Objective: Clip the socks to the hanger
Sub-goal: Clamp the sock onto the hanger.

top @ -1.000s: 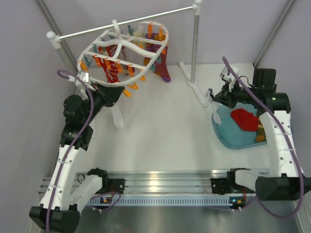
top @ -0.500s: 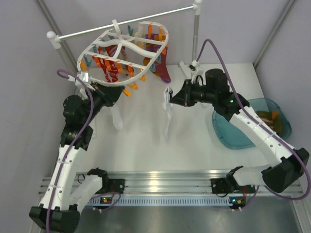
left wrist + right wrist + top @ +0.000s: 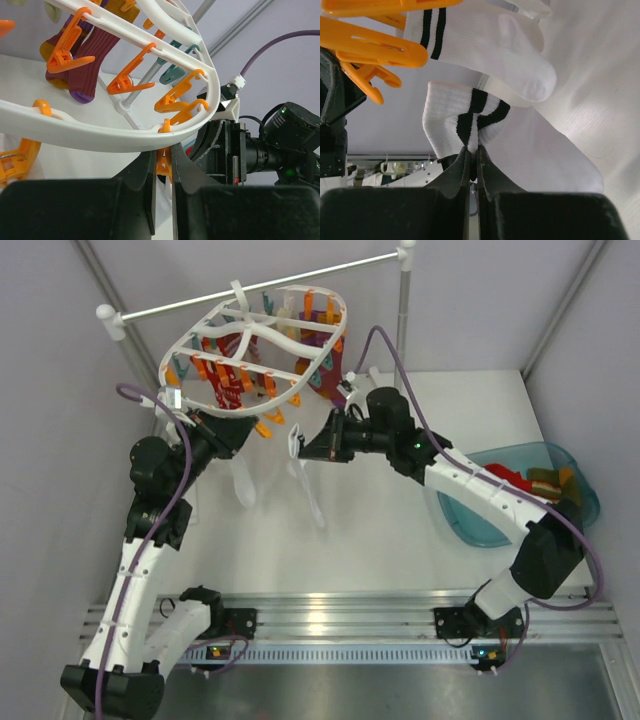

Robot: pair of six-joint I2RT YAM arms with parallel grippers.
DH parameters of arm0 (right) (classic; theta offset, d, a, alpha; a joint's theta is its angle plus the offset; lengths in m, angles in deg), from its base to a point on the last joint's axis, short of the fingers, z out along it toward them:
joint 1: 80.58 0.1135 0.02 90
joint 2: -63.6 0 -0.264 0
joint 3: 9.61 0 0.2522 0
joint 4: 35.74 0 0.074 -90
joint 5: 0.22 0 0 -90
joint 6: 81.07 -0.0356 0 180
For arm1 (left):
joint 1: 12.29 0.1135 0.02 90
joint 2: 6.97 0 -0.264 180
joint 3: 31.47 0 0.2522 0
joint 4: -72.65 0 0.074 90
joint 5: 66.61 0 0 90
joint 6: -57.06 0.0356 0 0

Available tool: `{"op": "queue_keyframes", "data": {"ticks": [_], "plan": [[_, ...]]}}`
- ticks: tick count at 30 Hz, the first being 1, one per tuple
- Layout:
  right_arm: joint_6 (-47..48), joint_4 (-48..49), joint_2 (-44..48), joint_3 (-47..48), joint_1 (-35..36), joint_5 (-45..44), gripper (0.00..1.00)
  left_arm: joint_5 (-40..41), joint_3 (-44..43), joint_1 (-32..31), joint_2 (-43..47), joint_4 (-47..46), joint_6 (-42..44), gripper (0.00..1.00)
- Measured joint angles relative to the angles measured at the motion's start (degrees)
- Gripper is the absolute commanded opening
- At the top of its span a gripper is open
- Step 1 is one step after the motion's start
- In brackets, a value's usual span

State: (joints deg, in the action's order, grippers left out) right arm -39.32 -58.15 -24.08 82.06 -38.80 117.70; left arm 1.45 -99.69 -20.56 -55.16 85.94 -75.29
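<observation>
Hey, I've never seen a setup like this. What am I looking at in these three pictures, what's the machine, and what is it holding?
These are two robot arms bolted at the near edge of a white table. The wide picture comes from a fixed camera above and behind them. The other two come from small cameras on each wrist, so each shows its own fingers. A white oval hanger with coloured clips hangs from a rail stand. The left gripper pinches an orange clip under the hanger's rim. The right gripper holds a white sock with black stripes by its cuff, close to the hanger. On the table's right side, a blue basin holds more socks.
</observation>
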Motion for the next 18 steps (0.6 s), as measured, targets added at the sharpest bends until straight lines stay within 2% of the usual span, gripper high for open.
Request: {"op": "queue_keyframes", "data": {"ticks": [18], "plan": [[-5.44, 3.3, -5.16, 5.14, 2.8, 0.61, 0.0, -0.79, 1.14, 0.02, -0.35, -2.19, -1.07, 0.0]]}}
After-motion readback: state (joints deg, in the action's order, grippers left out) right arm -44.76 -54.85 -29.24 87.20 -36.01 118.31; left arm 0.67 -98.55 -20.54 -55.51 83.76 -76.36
